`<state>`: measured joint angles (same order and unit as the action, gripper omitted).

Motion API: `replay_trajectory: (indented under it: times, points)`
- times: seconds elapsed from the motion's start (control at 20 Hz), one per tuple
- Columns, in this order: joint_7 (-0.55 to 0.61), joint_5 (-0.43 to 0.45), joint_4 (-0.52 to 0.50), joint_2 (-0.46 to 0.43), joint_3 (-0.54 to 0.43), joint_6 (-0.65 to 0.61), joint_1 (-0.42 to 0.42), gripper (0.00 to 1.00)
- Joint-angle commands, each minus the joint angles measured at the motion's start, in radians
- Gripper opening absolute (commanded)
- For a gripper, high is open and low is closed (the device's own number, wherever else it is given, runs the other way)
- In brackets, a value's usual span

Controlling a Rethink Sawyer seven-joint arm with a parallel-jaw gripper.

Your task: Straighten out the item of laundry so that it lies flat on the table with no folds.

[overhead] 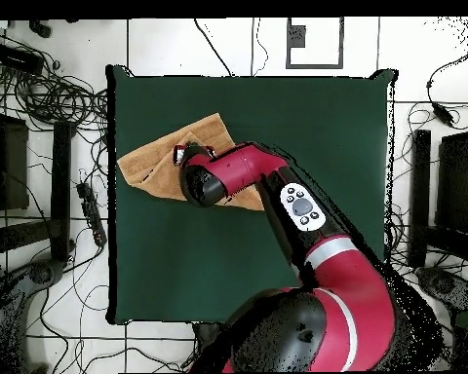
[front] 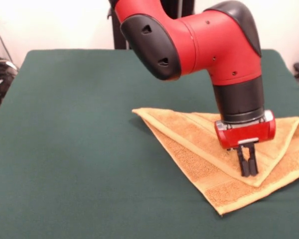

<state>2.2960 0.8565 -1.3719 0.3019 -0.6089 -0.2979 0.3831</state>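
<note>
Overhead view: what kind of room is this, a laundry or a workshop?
Most likely a robotics lab. A red robot arm on a pedestal reaches over a green-covered table with one orange towel on it, loose cables trail across the tiled floor, and dark equipment stands at the sides.

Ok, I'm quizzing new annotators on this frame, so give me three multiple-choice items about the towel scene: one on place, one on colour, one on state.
1. In the front view, where does the towel lie on the table?
A. right side
B. left side
C. far left corner

2. What colour is the table cloth?
A. white
B. dark green
C. blue

3. How does the towel lie?
A. flat, unfolded
B. rolled up
C. folded over itself

Key:
1 A: it runs to the picture's right edge.
2 B: dark green shows all around the towel.
3 C: a layer overlaps another beneath the gripper, whose fingers are together.
</note>
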Motion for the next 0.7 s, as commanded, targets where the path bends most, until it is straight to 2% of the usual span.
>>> replay_trajectory:
  times: [0.05, 0.1, 0.15, 0.5, 0.7]
  points:
    - [-0.101, 0.044, 0.052, -0.065, 0.058, -0.091, -0.097, 0.0]
    - [-0.092, 0.048, 0.056, -0.063, 0.068, -0.089, -0.105, 0.0]
    - [-0.072, 0.053, 0.064, -0.058, 0.092, -0.075, -0.123, 1.0]
    - [-0.015, 0.067, 0.096, -0.054, 0.162, -0.05, -0.176, 1.0]
    - [-0.027, 0.061, 0.101, -0.053, 0.177, -0.031, -0.183, 1.0]
